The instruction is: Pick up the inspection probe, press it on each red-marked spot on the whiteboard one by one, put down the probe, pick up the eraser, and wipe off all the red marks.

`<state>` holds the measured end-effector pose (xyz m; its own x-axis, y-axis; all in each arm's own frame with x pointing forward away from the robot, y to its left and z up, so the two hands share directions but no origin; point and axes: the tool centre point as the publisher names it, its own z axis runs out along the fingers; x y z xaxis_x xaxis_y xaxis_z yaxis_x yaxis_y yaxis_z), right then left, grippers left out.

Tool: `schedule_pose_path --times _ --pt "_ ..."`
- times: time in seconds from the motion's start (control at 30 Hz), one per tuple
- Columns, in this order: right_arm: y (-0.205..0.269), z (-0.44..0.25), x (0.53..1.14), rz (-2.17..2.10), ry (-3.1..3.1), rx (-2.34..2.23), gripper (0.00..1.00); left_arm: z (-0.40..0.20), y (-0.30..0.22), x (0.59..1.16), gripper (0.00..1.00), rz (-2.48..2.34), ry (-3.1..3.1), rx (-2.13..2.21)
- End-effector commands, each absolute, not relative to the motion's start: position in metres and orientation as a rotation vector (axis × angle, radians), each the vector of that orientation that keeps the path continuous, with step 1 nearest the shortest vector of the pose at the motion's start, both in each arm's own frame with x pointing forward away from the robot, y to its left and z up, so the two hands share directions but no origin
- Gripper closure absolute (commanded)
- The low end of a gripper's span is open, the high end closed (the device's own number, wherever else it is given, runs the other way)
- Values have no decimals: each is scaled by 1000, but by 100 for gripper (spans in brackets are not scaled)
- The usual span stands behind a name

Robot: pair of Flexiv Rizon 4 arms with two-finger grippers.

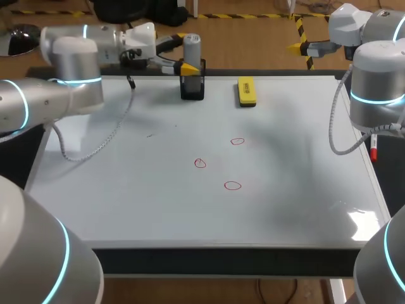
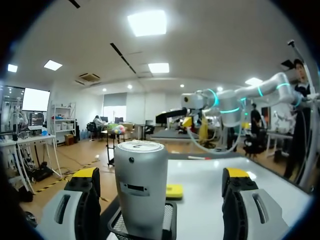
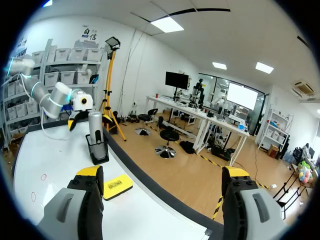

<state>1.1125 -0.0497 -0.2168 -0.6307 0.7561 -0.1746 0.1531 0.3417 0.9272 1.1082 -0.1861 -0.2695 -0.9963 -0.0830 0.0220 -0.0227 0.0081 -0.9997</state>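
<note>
The left gripper has its fingers spread wide, and they hold nothing. The silver probe stands up straight between them, in a black holder. The probe is nearer to one finger than to the other. There is a small gap on that side and a big gap on the other side, so neither finger touches it. In the head view this gripper is at the far edge of the whiteboard. It comes at the top part of the probe from the left.

The right gripper has its fingers spread wide too, with nothing between them. It hangs by the far right corner of the board, out past the edge, and it is well apart from the probe.

The yellow eraser lies flat on the board, near the holder, on its right side. Three red marks sit in the middle of the board, well apart from both grippers.
</note>
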Motion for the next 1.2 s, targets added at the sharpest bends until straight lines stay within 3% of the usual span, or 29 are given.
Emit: schedule_pose_path --times 0.03,1.07,1.2 --pt "-50 -217 1113 1292 2009 792 0 -281 -194 1116 0 -2204 2184 -116" --pt "-50 -217 1113 1292 2009 792 0 -299 -201 1121 0 -2217 2173 -189" --pt "-50 -217 1113 1292 2009 792 0 -298 -201 1123 6 -2220 2165 -191"
